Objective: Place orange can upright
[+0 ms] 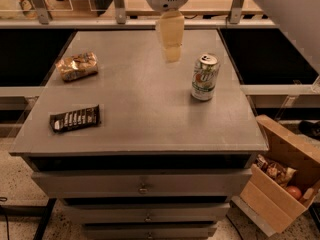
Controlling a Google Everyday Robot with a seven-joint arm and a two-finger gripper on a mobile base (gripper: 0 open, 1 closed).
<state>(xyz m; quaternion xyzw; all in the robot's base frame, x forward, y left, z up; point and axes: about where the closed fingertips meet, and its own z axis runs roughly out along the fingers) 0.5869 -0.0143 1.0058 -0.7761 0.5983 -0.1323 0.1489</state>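
Observation:
The orange can (pixel 76 66) lies on its side at the back left of the grey tabletop (pixel 145 119). It is orange-gold with shiny mottled pale markings. My gripper (pixel 171 53) hangs from the grey wrist at the top centre, above the back middle of the table. It is to the right of the orange can, well apart from it, and nothing shows in it.
A white-and-green can (pixel 205 77) stands upright at the right of the table. A flat dark snack bar wrapper (pixel 75 119) lies front left. Drawers (pixel 144 186) sit under the top. An open cardboard box (pixel 280 176) with items stands on the floor at the lower right.

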